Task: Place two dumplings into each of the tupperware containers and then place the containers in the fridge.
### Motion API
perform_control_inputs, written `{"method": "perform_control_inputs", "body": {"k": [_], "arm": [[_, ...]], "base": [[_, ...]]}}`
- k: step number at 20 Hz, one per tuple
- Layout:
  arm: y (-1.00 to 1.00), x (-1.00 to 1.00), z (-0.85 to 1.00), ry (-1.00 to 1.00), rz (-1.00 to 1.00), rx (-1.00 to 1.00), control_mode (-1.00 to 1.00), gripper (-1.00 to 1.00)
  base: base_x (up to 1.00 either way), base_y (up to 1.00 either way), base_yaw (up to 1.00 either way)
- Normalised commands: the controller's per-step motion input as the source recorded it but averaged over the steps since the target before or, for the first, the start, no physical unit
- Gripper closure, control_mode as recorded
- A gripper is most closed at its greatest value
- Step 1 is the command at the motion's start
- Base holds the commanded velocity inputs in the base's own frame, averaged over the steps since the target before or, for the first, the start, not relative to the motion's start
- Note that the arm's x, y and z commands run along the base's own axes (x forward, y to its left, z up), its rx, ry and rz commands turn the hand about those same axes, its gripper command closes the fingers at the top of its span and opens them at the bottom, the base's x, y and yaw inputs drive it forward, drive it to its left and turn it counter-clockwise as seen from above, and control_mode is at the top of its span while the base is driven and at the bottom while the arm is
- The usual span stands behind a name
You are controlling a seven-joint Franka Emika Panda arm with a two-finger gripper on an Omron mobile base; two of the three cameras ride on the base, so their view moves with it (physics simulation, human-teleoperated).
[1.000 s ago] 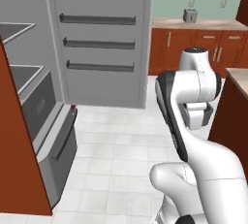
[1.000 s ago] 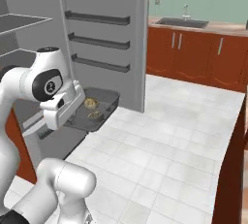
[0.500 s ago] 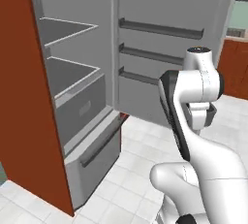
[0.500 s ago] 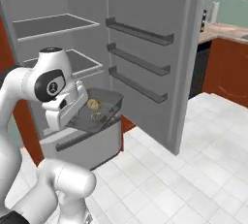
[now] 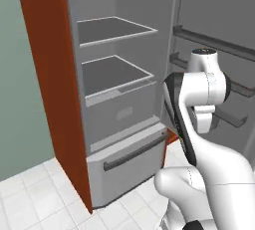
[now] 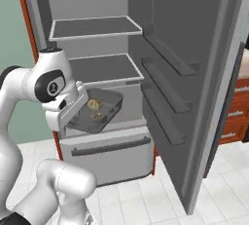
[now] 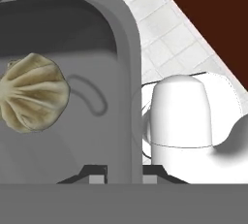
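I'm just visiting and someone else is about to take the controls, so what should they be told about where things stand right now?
Gripper: shut on the wall of the tupperware container, holding it up in front of the open fridge.
Dumplings: two sit inside that container; the hand view shows one of them up close.
Fridge: door swung wide, two dark shelves and a closed drawer below. The container is level with the space under the lower shelf, not yet resting on anything.
Done: this container is filled and carried to the fridge.
Left: set it inside and let go. I can't tell from here where the other container is.
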Motion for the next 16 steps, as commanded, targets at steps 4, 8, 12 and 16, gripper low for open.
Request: {"method": "perform_control_inputs", "body": {"k": [4, 8, 12, 16], "arm": [[0.0, 0.0, 0.0, 0.0, 0.0, 0.0, 1.0, 1.0], [0.0, 0.0, 0.0, 0.0, 0.0, 0.0, 1.0, 1.0], [0.0, 0.0, 0.0, 0.0, 0.0, 0.0, 1.0, 1.0], [0.0, 0.0, 0.0, 0.0, 0.0, 0.0, 1.0, 1.0]], "base": [[0.38, -0.72, 0.65], [0.37, -0.58, 0.56], [0.45, -0.34, 0.33], [0.64, 0.0, 0.12]]}}
